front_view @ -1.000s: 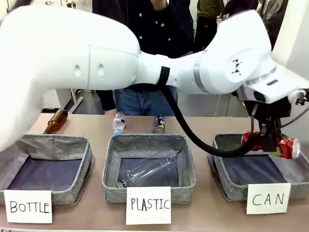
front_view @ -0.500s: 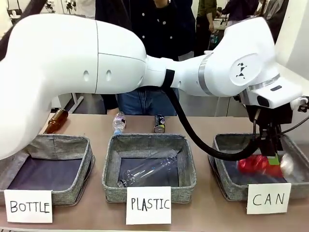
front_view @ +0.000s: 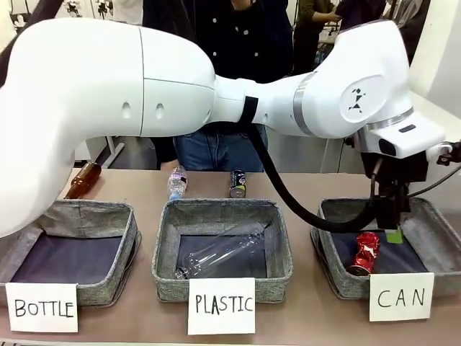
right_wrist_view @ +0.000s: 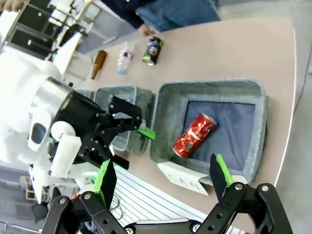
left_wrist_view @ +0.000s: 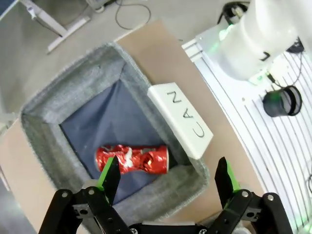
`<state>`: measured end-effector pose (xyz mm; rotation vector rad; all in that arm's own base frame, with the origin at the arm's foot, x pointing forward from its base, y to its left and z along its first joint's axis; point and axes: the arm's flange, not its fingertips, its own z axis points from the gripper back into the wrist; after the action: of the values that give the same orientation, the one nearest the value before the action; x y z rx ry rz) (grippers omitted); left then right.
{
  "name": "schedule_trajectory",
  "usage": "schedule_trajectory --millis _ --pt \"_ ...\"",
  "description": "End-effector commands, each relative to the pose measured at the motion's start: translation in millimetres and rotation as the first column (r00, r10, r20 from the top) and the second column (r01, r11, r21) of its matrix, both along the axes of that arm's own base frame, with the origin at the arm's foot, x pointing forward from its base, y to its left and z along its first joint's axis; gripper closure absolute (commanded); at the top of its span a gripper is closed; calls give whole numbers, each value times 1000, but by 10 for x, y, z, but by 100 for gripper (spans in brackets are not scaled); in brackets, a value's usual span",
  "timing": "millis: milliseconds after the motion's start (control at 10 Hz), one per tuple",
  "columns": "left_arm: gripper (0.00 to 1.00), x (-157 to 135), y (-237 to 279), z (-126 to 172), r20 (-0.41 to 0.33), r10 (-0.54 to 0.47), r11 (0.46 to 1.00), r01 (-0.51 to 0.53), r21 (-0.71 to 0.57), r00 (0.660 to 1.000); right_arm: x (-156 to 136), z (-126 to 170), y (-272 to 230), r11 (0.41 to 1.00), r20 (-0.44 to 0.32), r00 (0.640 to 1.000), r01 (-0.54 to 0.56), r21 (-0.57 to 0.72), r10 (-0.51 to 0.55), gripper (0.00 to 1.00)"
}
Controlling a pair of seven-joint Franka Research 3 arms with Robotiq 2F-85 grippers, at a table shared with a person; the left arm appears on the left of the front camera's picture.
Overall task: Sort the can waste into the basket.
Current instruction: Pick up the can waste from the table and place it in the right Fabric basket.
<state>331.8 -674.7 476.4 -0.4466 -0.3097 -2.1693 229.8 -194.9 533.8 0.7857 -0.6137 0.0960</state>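
A light-brown table [front_view: 148,321] carries three grey fabric baskets in a row along its near edge: the BOTTLE basket [front_view: 79,209], the PLASTIC basket [front_view: 223,207] and the CAN basket [front_view: 325,249], each fronted by a white card. Behind them, toward the far edge, sit a brown glass bottle [front_view: 83,180], a clear plastic bottle [front_view: 177,182] and a black can [front_view: 238,184], the bottle well apart from the other two.

**Red can in the basket, black can out on the table**

The red can [front_view: 366,254] is dented and crumpled. It lies on its side on the dark lining inside the grey basket [front_view: 330,249], at the lower right of the front view, close to the basket's front wall. A white card [front_view: 401,295] reading "CAN" stands at the front of the basket. The black can [front_view: 237,184] with silver-white print sits on the table near the middle of the front view, above the baskets and well apart from the grey basket.
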Motion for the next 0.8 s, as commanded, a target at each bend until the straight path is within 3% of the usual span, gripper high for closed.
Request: schedule_trajectory --millis 0,100,300,400,500,700 --pt "0 15 356 27 -105 39 995 -29 97 994 0 -1 -1 1000 0 1000 0 0 0 0" --pt "0 -69 672 8 -135 70 993 -55 109 988 106 -5 114 1000 -4 1000 -8 14 8 0" --pt "0 -261 1385 56 -116 196 978 -185 100 974 343 23 412 998 -35 997 -64 21 64 0" --pt "0 -300 1821 48 -178 298 954 -284 97 938 450 42 610 997 -67 995 -76 20 77 0" --pt "0 -341 2236 -57 -228 433 901 -421 102 872 524 53 778 997 -108 991 -83 3 83 0" --pt "0 -363 3105 -133 -337 629 763 -638 99 700 643 125 1155 995 -171 981 -97 -4 95 0"
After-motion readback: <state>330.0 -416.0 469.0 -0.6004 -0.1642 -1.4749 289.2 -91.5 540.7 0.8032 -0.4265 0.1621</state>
